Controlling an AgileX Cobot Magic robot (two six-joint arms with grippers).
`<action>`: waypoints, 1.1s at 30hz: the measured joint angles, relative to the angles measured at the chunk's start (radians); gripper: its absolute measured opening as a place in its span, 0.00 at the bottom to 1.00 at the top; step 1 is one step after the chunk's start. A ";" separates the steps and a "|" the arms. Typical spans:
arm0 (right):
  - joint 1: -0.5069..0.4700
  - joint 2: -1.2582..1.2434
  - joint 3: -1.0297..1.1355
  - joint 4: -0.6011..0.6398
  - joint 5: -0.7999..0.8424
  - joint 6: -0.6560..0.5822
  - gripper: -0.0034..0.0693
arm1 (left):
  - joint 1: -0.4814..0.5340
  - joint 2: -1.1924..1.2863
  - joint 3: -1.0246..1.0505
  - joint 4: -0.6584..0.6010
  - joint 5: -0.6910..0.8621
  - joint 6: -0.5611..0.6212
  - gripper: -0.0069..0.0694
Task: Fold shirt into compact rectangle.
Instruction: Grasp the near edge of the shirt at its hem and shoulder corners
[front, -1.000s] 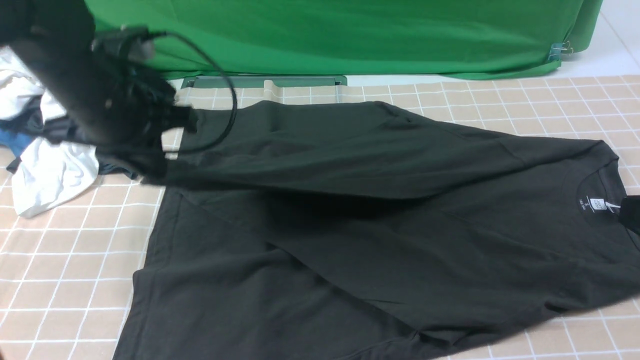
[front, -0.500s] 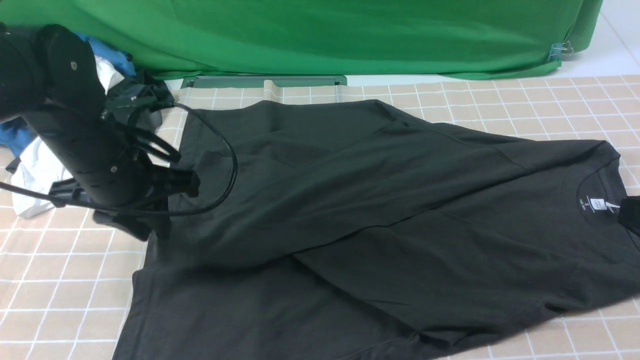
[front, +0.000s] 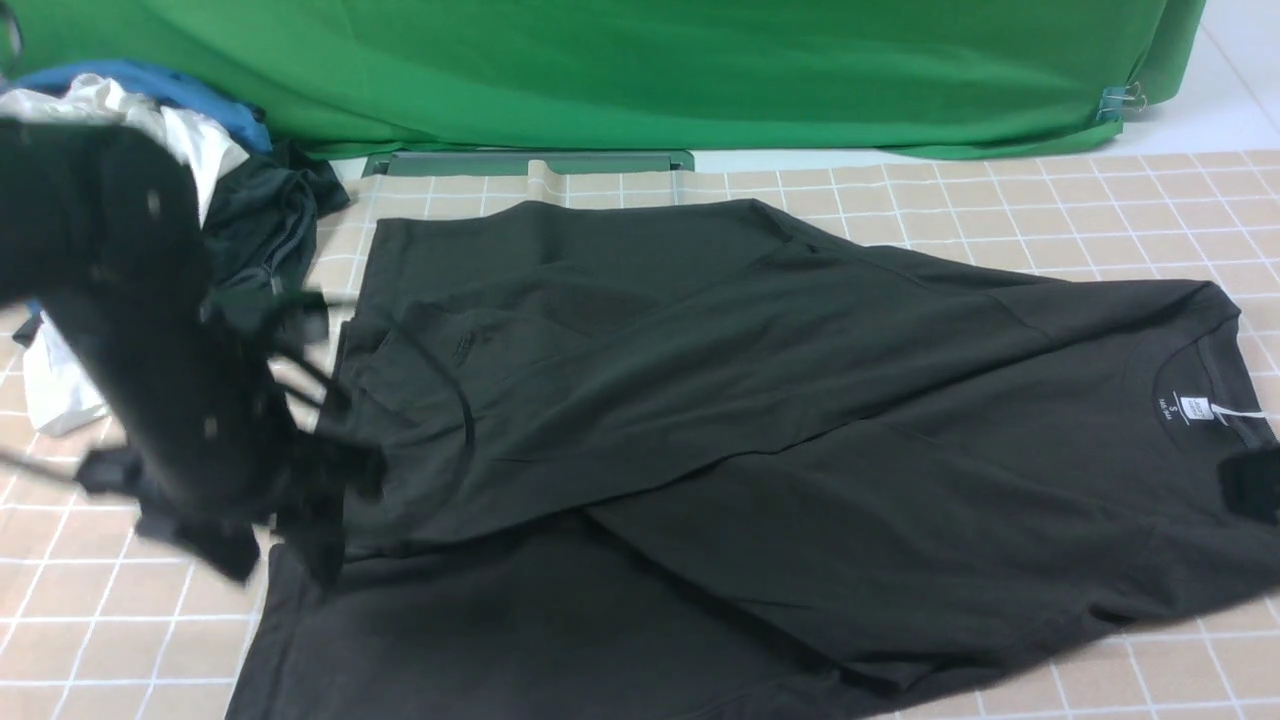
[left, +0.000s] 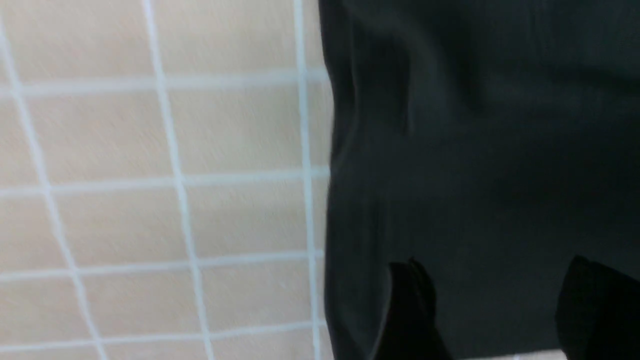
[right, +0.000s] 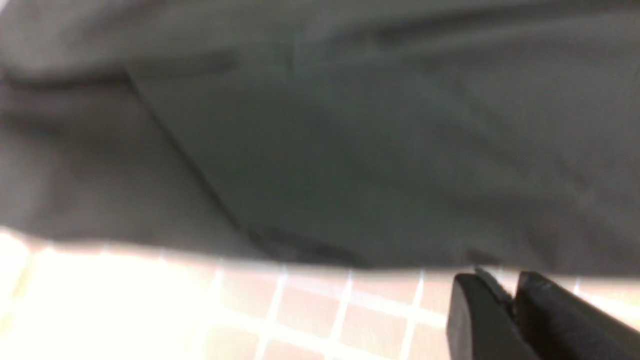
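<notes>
The black shirt lies spread on the checked cloth, collar and white neck label to the right. Its far side is folded over the middle. My left gripper sits low at the shirt's left hem; in the left wrist view the left gripper stands open, both fingers wide apart over the black shirt. My right gripper shows at the right edge beside the collar. In the right wrist view the right gripper is slightly open, just off the edge of the shirt.
A pile of white, blue and dark teal-grey clothes lies at the far left behind my left arm. A green backdrop hangs along the back, with a flat green tray at its foot. Checked tablecloth surrounds the shirt.
My left arm came down and toward me with the lifted shirt edge, and the folded layer now lies flat on the shirt. The right gripper slid slightly nearer.
</notes>
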 joint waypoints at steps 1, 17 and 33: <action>0.000 0.026 -0.008 0.000 0.021 -0.010 0.24 | -0.007 -0.012 0.034 -0.007 -0.017 0.000 0.55; 0.000 0.185 -0.019 -0.001 0.004 -0.028 0.24 | -0.025 -0.069 0.356 0.052 -0.244 -0.080 0.79; 0.000 0.289 -0.020 -0.001 0.068 -0.106 0.27 | -0.025 -0.100 0.376 0.008 -0.273 -0.036 0.14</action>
